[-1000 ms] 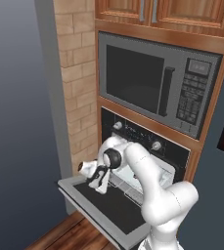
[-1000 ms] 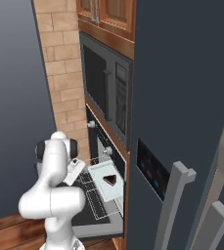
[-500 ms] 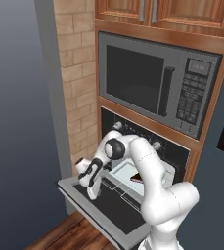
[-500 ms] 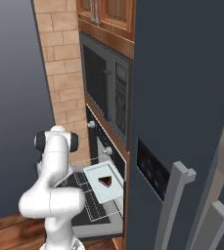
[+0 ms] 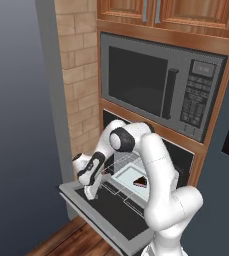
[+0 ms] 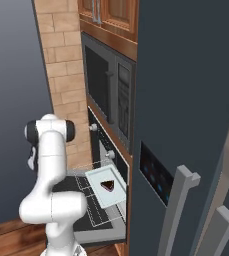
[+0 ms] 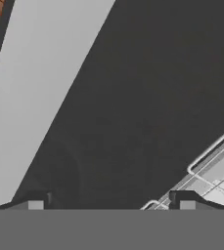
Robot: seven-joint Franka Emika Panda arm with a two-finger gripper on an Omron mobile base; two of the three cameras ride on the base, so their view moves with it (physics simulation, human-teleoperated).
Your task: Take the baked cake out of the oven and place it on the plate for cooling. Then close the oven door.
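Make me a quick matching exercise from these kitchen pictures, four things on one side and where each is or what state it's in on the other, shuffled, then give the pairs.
1. oven door
2. cake
3. gripper
4. microwave

A. above the oven, shut
B. on the pale tray on the pulled-out rack
C. dropped open, flat
D. open, low over the door's left part

Pairs: 1-C, 2-B, 3-D, 4-A
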